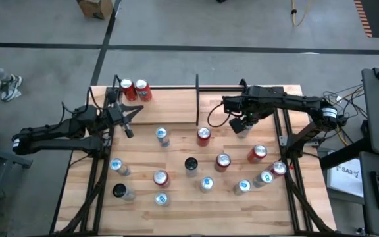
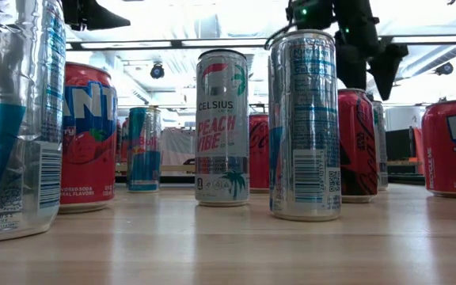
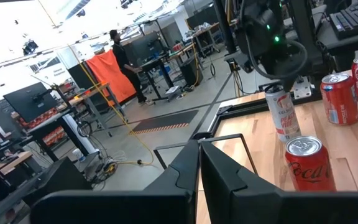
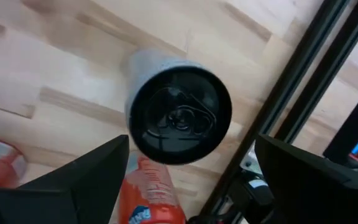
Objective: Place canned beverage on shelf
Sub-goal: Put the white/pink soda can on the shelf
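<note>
A white can with a dark top [image 4: 179, 118] stands upright on the wood [image 3: 281, 112], just right of the frame's middle post. My right gripper [image 4: 191, 138] points down over it and is open, with one finger on either side of the can's top and clear of it [image 1: 242, 125]. The shelf [image 1: 170, 99] is the black-framed bay at the far left; two red cans [image 1: 135, 90] stand in its left corner. My left gripper [image 1: 129, 124] hovers shut and level near the shelf's front, touching nothing [image 3: 199, 149].
Several cans stand loose over the table's middle and near part, among them red ones [image 1: 203, 136] [image 1: 223, 161] and a black-topped one [image 1: 190, 164]. The thin black frame post [image 1: 197, 99] rises beside my right gripper. A person [image 3: 120, 56] stands far off in the room.
</note>
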Robot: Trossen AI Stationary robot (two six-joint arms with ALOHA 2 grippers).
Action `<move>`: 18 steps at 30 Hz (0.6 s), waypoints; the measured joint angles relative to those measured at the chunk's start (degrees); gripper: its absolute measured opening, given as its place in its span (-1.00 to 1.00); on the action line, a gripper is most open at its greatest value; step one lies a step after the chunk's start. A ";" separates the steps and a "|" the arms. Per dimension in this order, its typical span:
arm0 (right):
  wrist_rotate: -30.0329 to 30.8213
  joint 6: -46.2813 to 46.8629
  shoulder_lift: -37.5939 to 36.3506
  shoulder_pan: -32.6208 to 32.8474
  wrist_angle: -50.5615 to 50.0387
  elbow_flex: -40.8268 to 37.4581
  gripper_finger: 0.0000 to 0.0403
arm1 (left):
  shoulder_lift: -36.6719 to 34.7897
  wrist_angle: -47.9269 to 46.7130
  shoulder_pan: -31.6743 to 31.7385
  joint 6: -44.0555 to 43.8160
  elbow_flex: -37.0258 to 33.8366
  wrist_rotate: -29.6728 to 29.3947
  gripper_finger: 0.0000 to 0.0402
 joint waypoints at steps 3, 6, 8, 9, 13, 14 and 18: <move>-0.07 -0.47 0.00 0.00 0.83 -1.72 0.66 | 0.00 0.22 -0.01 0.00 0.00 0.00 -1.00; -0.05 -1.09 -0.02 0.00 1.90 -2.61 0.66 | 0.00 0.41 0.00 0.00 0.00 0.00 -1.00; -0.05 -1.47 -0.02 0.00 3.01 -2.98 0.66 | 0.00 0.41 -0.01 0.00 0.00 0.00 -1.00; -0.05 -1.58 -0.03 0.00 3.78 -3.19 0.66 | 0.00 0.41 -0.01 0.00 0.00 0.00 -1.00; -0.03 -1.98 0.01 -0.11 6.72 -4.05 0.66 | 0.00 0.41 0.00 0.00 0.00 0.00 -1.00; -0.03 -2.00 0.06 -0.19 7.41 -4.40 0.66 | -0.02 0.41 0.00 0.00 0.00 0.00 -1.00; 0.00 -2.07 0.41 -0.65 9.91 -6.09 0.65 | 0.00 0.41 0.00 0.00 0.00 0.00 -1.00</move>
